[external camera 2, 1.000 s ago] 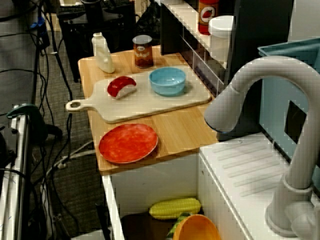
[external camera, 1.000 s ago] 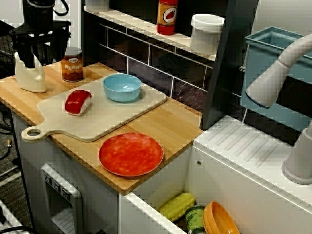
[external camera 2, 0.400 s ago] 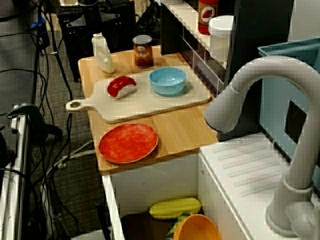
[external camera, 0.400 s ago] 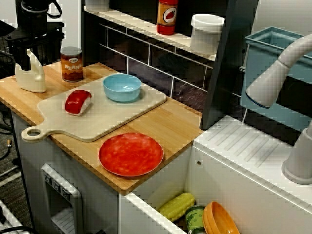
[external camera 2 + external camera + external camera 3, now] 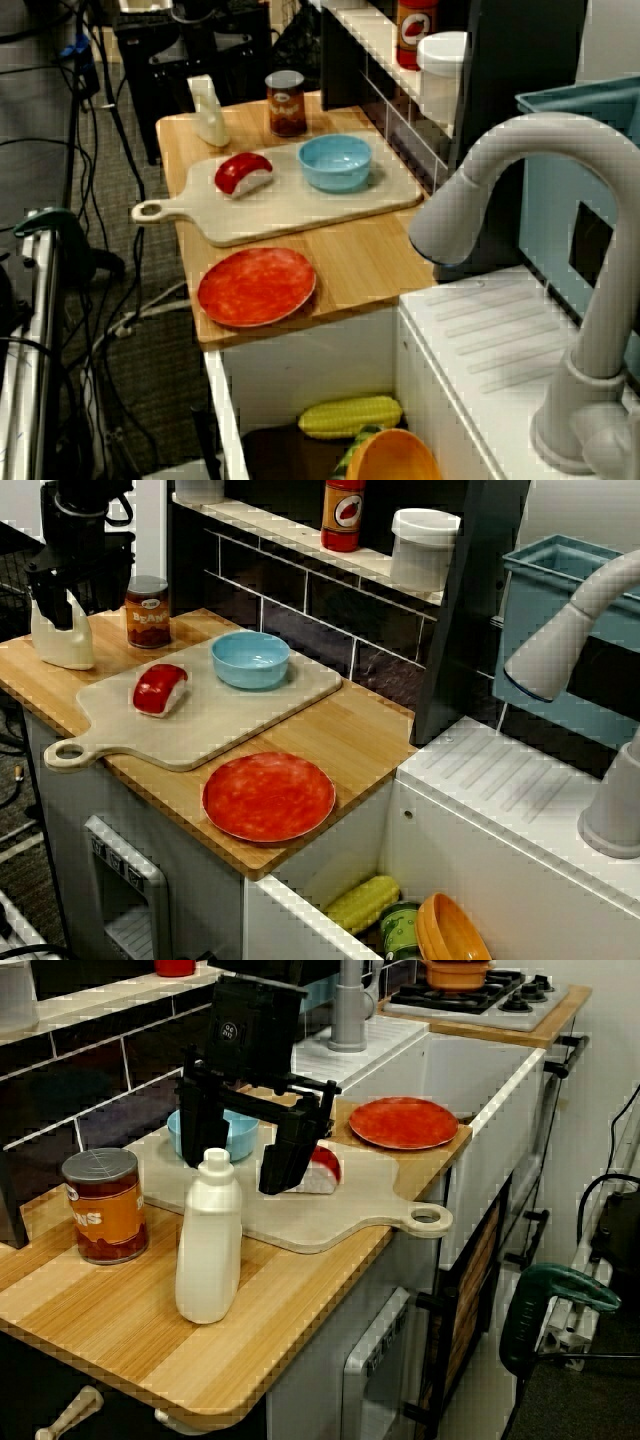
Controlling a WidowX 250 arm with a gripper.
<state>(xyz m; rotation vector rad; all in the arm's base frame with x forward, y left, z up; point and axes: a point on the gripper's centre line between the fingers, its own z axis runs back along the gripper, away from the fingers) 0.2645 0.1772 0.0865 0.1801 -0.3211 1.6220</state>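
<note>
Just beside my gripper [image 5: 72, 605], spread wide and empty, the white bottle [image 5: 62, 640] stands upright, not yet grasped.

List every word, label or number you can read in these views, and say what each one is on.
"BEANS": on the label of the brown can. The view from the side shows only "NS".
Oval label on the red bottle on the shelf: too blurred to read.
Small round sticker on the arm's black housing: too small to read.
The white bottle: no print visible.
</note>
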